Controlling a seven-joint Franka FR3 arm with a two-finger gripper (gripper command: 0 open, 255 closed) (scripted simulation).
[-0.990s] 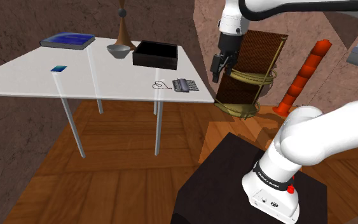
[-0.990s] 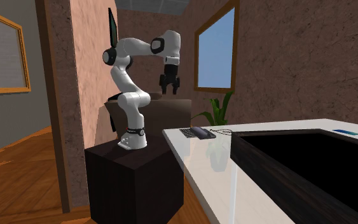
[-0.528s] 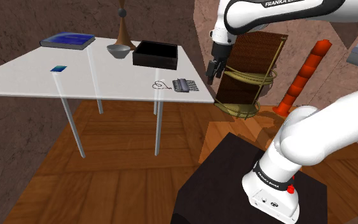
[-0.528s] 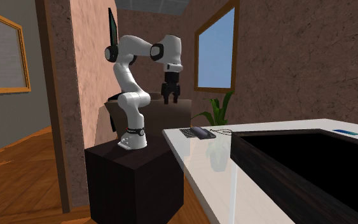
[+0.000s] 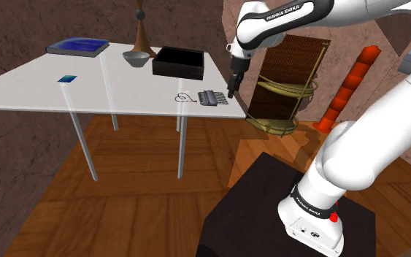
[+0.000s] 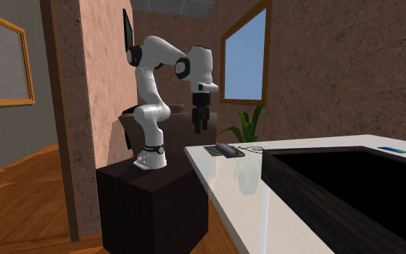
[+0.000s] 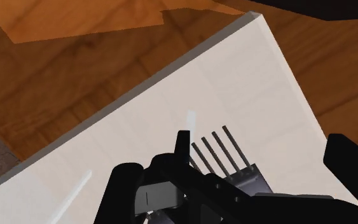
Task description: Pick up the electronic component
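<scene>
The electronic component [image 5: 211, 97] is a small dark grey block with thin pins and a looped wire, lying at the near right corner of the white table [image 5: 43, 98]. It also lies on the table's near end in the second exterior view, component [image 6: 223, 150]. My black gripper [image 5: 231, 90] hangs pointing down, just off that corner and slightly above the component. Seen from the side, the gripper [image 6: 199, 128] is beyond the table end, above table height. In the wrist view the gripper [image 7: 234, 162] is open, with the component's pins [image 7: 217, 150] showing between the fingers and untouched.
On the table stand a black open box [image 5: 178, 62], a grey bowl [image 5: 136, 56], a blue flat tray [image 5: 78, 46] and a small blue card [image 5: 66, 79]. A brown slatted basket [image 5: 284, 87] and a red-orange post [image 5: 350, 80] stand behind the arm. My dark stand [image 5: 262, 204] is in front.
The gripper has swung down and toward the shoulder view's left, from in front of the slatted basket to the table's corner beside the component. Nothing on the table moved.
</scene>
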